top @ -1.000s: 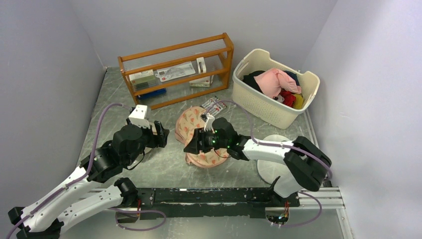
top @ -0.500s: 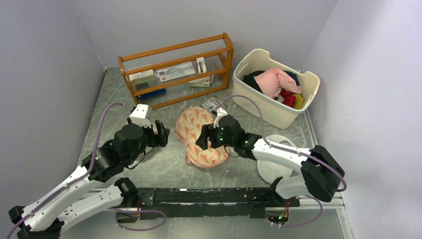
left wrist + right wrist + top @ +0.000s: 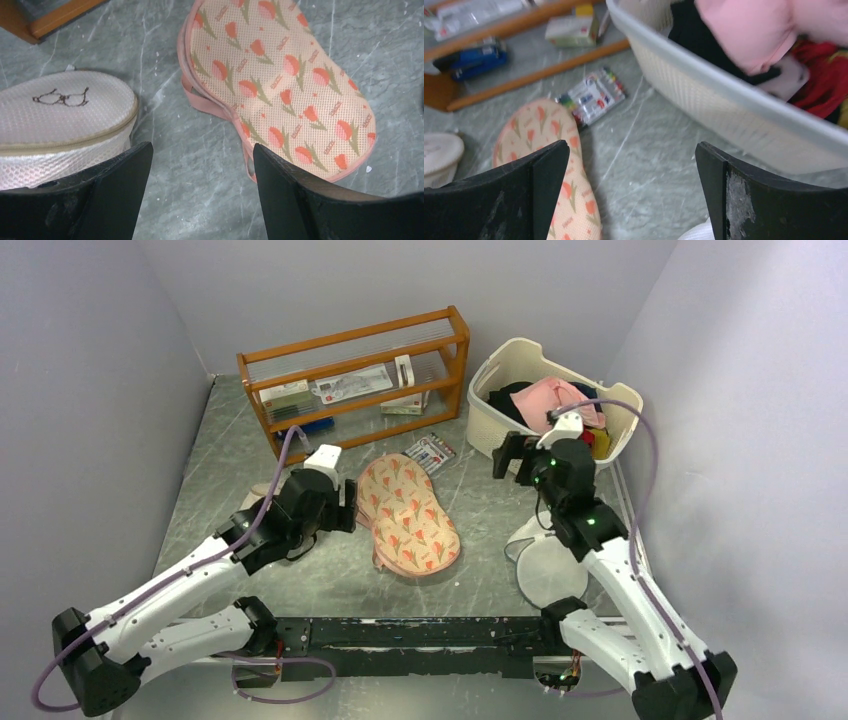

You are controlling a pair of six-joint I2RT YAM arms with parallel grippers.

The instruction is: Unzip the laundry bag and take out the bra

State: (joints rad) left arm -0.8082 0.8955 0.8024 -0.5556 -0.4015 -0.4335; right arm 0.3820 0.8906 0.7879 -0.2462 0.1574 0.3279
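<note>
The peach floral laundry bag [image 3: 408, 513] lies flat on the grey table and also shows in the left wrist view [image 3: 280, 80] and the right wrist view [image 3: 549, 150]. Its left edge gapes slightly, with a pink loop showing. A pale pink moulded garment that looks like the bra [image 3: 553, 402] lies on top of the clothes in the basket [image 3: 749, 30]. My left gripper [image 3: 345, 510] is open and empty just left of the bag [image 3: 200, 150]. My right gripper [image 3: 507, 453] is open and empty, raised beside the basket's near wall [image 3: 631, 147].
A cream laundry basket [image 3: 530, 465] with dark and red clothes stands at the back right. A wooden shelf [image 3: 350, 380] is at the back. A beige pouch with a bra drawing [image 3: 60, 115] sits under my left arm. A marker pack [image 3: 430, 450] and white mesh discs [image 3: 550, 575] lie nearby.
My right gripper has left the bag and swung up and right to the basket. The bag now lies flat. My left gripper has moved right, closer to the bag.
</note>
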